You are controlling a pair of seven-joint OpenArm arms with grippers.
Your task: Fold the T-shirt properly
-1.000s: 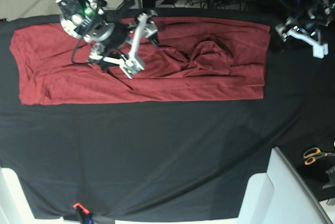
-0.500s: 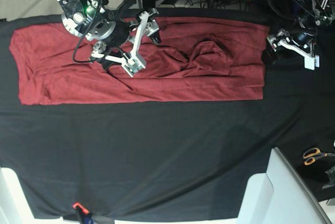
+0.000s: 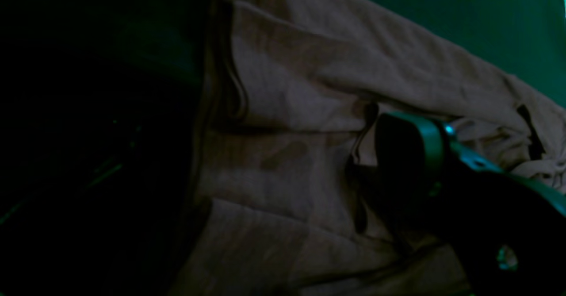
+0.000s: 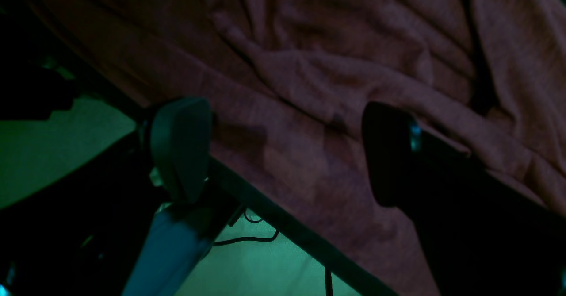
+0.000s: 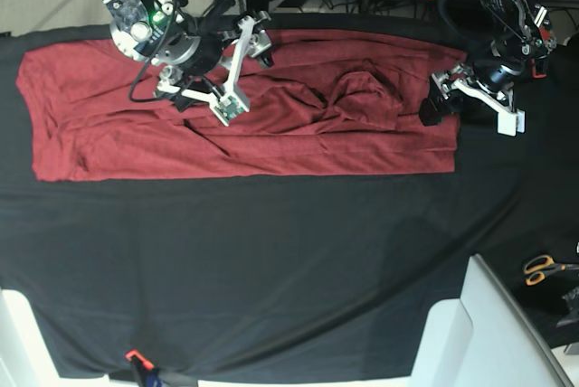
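Right claw (image 5: 246, 69) hangs spread wide, empty, over the T-shirt (image 5: 136, 143) at eleven o'clock; left claw (image 5: 470, 102), likewise spread, sits at its two-o'clock edge. Grasping step, I judge; next, pinch both hems.

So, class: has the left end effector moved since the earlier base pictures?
Yes. The left end effector has moved leftward in the base view, from beside the shirt to its right edge.

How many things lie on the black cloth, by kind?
Shirt: 1
Scissors: 1
Claws over it: 2, left and right, both open
Total: 4
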